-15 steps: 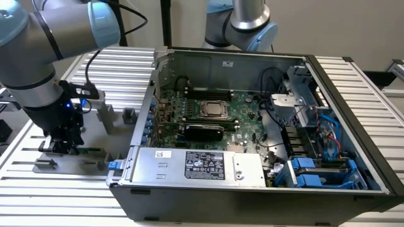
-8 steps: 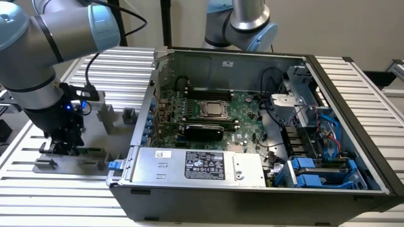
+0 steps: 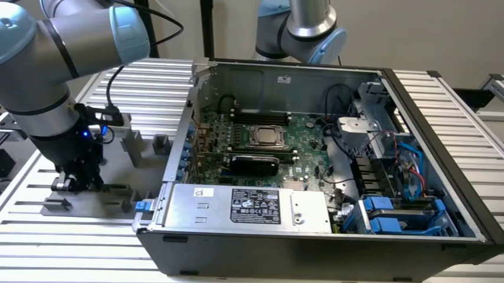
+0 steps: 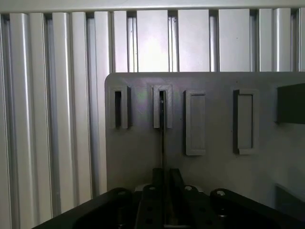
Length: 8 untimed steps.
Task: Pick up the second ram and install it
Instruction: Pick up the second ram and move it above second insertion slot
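In the wrist view the second ram (image 4: 162, 143) appears edge-on as a thin dark line. Its far end sits in the slot of a grey holder block (image 4: 162, 98), and its near end runs between my black fingers (image 4: 157, 191). My gripper (image 4: 165, 191) is shut on it, low over the grey holder plate (image 4: 133, 157). The exterior view has my gripper (image 3: 75, 178) down on that plate (image 3: 118, 154), at the exterior view's left of the open computer case (image 3: 315, 236). The green motherboard (image 3: 303, 132) lies inside the case.
More grey holder blocks (image 4: 195, 123) (image 4: 245, 121) (image 4: 118, 107) stand on the plate. The case's wall (image 3: 179, 138) rises just beside the plate. A power supply (image 3: 244, 203) and cables (image 3: 378, 165) crowd the case. A second arm (image 3: 303, 29) stands behind. The table is slatted aluminium (image 3: 79, 247).
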Each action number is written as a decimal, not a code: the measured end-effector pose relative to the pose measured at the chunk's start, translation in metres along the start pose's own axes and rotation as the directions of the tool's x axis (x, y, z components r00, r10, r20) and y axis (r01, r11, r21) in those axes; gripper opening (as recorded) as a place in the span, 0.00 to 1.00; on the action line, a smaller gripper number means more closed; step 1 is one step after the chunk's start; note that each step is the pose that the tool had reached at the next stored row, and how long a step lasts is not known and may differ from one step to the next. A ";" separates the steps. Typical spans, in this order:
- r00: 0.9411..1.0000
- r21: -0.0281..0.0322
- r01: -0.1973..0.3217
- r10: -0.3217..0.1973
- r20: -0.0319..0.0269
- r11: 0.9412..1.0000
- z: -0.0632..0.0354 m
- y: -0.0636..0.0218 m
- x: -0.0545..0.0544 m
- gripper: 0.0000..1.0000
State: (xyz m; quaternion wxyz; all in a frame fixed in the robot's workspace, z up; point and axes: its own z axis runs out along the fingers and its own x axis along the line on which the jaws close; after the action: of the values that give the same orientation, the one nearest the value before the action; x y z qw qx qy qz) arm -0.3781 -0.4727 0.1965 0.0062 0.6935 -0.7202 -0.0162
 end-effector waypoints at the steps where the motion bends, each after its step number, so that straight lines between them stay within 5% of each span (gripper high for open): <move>1: 1.000 0.000 0.000 0.000 0.000 1.000 0.0000 0.0000 0.000 0.00; 8: 1.000 0.000 0.000 0.000 0.000 1.000 0.0000 0.0000 0.000 0.00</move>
State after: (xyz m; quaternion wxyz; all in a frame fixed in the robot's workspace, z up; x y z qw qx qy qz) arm -0.3781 -0.4728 0.1965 0.0061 0.6935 -0.7202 -0.0163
